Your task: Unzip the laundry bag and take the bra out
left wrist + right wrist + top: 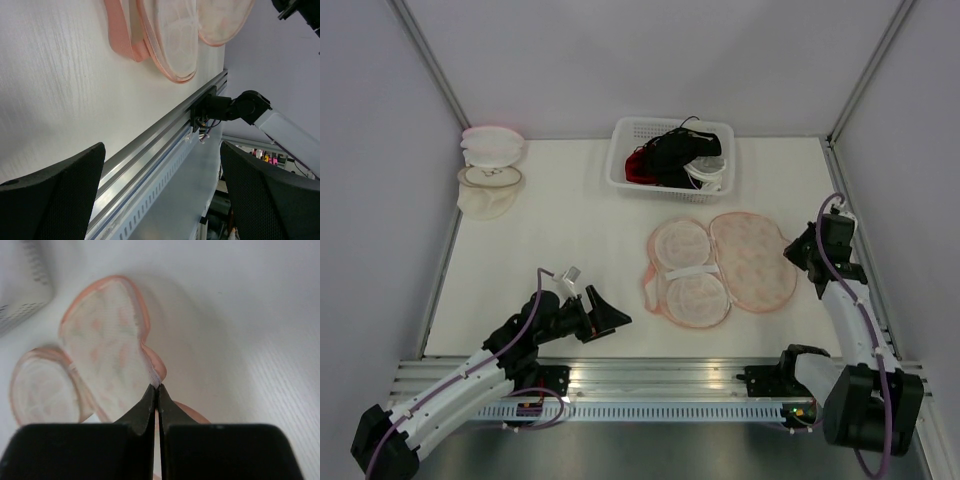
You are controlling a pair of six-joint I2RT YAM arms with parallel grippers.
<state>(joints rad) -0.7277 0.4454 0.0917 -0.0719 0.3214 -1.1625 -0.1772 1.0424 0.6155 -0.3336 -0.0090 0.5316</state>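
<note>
The laundry bag (753,262) is floral beige with pink trim and lies open at centre right, its flap spread to the right. The bra (688,272), with two pale peach cups, lies exposed beside the flap on the left. My right gripper (797,251) is shut on the flap's pink right edge. In the right wrist view the tips (156,388) pinch that edge, with the flap (105,335) and a cup (44,390) beyond. My left gripper (609,316) is open and empty, low over the table left of the bra. In its view (162,200) the cups (172,35) are far ahead.
A white lattice basket (670,160) with dark and red garments stands at the back centre. White and pink domed pouches (490,168) lie at the back left. An aluminium rail (660,380) runs along the near edge. Walls close both sides.
</note>
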